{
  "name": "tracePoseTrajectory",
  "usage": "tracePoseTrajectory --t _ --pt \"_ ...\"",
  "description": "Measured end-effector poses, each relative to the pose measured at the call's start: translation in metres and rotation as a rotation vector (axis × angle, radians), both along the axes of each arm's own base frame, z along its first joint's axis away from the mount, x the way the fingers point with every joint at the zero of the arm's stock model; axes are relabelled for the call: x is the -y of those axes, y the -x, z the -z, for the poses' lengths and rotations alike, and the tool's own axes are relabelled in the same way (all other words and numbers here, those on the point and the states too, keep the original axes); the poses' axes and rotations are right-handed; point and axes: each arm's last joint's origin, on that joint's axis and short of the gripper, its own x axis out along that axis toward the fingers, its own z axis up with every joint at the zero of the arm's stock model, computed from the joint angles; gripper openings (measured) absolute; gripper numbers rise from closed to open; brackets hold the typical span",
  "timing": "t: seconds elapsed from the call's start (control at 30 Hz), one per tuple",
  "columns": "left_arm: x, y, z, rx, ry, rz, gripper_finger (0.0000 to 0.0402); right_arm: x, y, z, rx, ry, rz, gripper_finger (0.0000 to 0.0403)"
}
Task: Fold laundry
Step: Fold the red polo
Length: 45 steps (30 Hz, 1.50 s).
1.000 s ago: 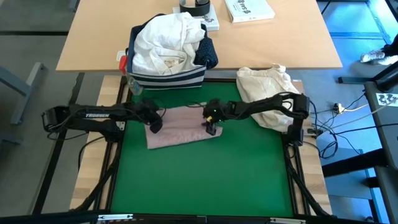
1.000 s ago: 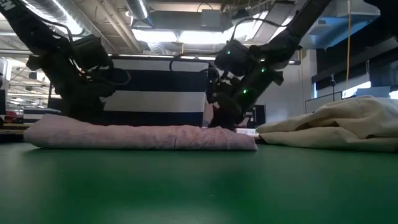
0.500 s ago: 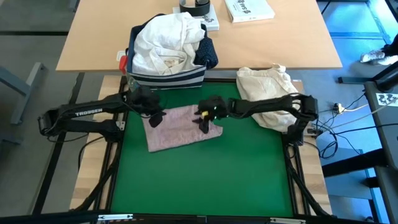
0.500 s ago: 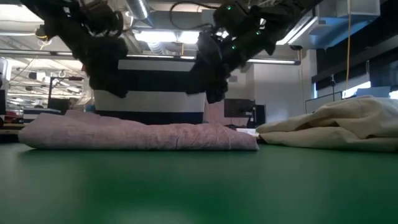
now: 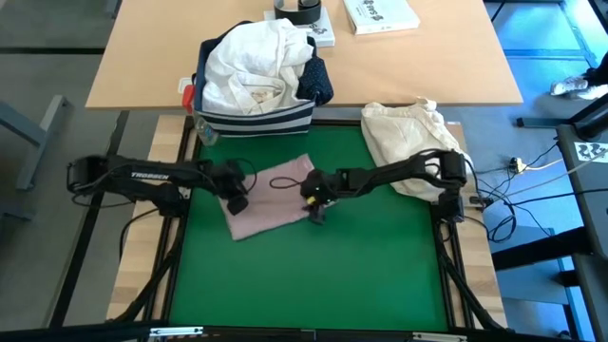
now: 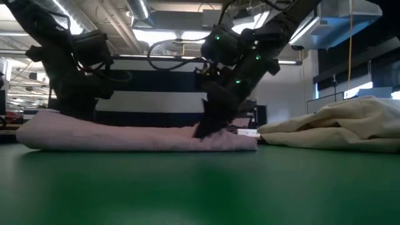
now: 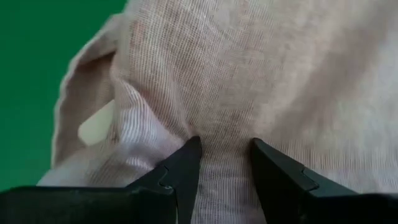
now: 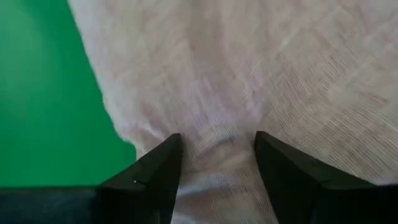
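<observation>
Left gripper (image 5: 237,193): pinches the left edge of the pale pink woven top (image 5: 271,195).
Top: folded flat on the green mat (image 5: 313,275); probably light, limp; best held by edge folds.
Right gripper (image 5: 314,197): fingers clamp its right edge.

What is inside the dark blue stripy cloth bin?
A crumpled white shirt fills the navy white-striped fabric bin and heaps above its rim, with dark navy cloth tucked at one side. Anything lower down is covered by them.
</observation>
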Motion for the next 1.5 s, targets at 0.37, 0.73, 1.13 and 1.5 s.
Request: tracePoseTrajectory --t 0.37,0.73,1.13,1.5 --pt "0.055 -0.034 -0.007 0.304 0.170 0.136 0.0139 0.056 0.062 -0.054 -0.284 0.305 -0.223 0.0207" --pt "0.057 -0.051 -0.055 0.423 0.311 0.106 0.0139 0.020 0.041 -0.094 0.255 -0.144 0.116 0.0207" --pt "0.060 -0.043 -0.062 0.319 0.282 0.071 0.0139 -0.014 -0.003 0.003 0.279 0.010 0.352 0.0207" --pt "0.066 -0.038 -0.058 0.260 0.320 0.107 0.0139 -0.031 0.064 -0.032 -0.240 0.151 -0.267 0.0207"
